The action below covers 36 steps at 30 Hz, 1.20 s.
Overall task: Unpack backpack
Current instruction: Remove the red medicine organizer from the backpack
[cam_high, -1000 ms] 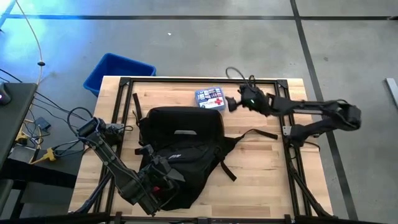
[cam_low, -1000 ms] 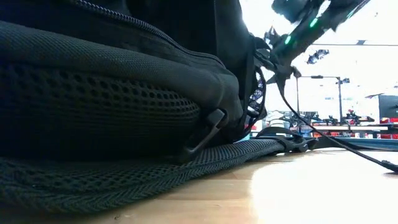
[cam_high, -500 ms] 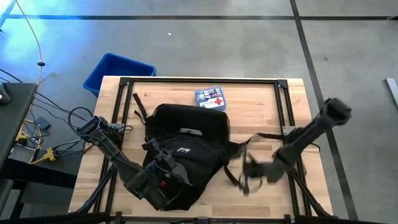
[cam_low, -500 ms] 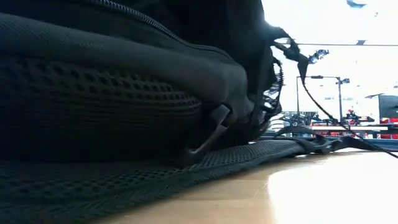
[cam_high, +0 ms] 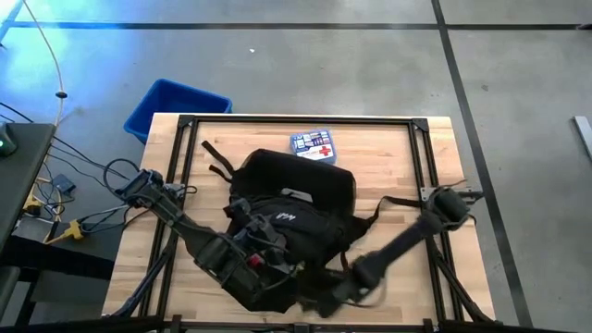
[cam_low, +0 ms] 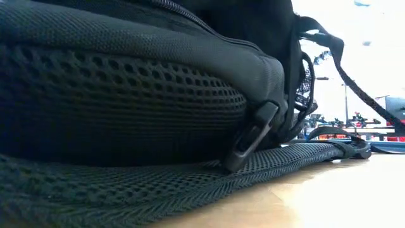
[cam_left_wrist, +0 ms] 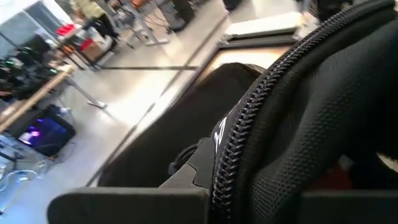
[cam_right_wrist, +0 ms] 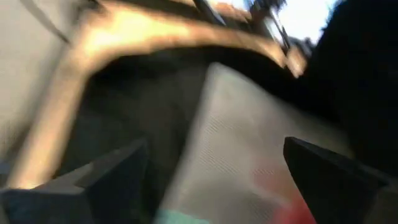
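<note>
Lying: the backpack [cam_high: 291,199] sprawls across the middle of the tabletop [cam_high: 388,166], its near end bunched up toward the front edge and straps trailing out to both sides.
Backpack up close: in the low view its mesh padding [cam_low: 120,95] fills most of the picture, with a plastic buckle [cam_low: 253,134] resting on a mesh strap that lies flat on the wood.
Left gripper [cam_high: 257,264]: well above the tabletop at the middle of the backpack, in among the folds of fabric; from the pictures I cannot tell whether its fingers are spread or pressed together.
Left wrist view: a zipper line [cam_left_wrist: 249,118] runs along the edge of padded black fabric, right against the camera.
Right gripper [cam_high: 326,294]: low at the front edge of the tabletop, at the backpack's near right corner, the arm stretched out from the right side; its fingers [cam_right_wrist: 106,171] stand spread, with a pale fabric surface showing between them.
First-aid kit [cam_high: 313,145]: a small box with a red cross, flat on the tabletop just beyond the backpack's far end.
Blue bin [cam_high: 176,104]: off the tabletop's far left corner, on the floor.
</note>
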Available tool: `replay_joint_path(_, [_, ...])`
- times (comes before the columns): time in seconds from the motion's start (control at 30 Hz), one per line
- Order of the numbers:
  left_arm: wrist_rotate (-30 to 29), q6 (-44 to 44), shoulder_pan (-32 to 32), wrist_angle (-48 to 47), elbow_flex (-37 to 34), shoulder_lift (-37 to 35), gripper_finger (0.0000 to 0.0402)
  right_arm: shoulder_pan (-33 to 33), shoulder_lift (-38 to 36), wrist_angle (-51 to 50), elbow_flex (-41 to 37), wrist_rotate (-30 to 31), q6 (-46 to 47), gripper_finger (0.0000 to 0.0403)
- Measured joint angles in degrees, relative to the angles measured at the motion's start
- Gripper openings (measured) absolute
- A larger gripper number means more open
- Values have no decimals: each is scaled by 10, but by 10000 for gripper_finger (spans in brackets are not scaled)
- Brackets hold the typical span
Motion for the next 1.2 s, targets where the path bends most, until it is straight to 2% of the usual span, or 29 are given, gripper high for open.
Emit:
replay_joint_path(0.07, [20,-6,-12,0,0,0,0,-25,9,-109,28,-1,54,339])
replay_joint_path(0.13, [37,-18,-27,1,0,0,0,-47,8,-177,36,-7,76,327])
replay_joint_path(0.27, [75,-30,-50,10,3,0,0,-79,-1,-247,20,-65,45,313])
replay_joint_path(0.37, [87,-19,-62,34,10,0,0,-98,-2,-244,5,-113,-7,311])
replay_joint_path(0.57, [91,18,-65,59,10,0,0,-136,-2,-238,4,-133,-23,311])
replay_joint_path(0.73, [94,24,-61,57,10,0,0,-173,0,-234,4,-202,-31,311])
replay_joint_path(1.03, [94,24,-61,53,10,0,0,-195,20,-210,4,-232,-70,310])
replay_joint_path(1.13, [97,20,-60,45,9,0,0,-195,33,-190,4,-258,-87,300])
replay_joint_path(1.2, [98,8,-59,34,9,0,0,-195,43,-179,4,-274,-100,280])
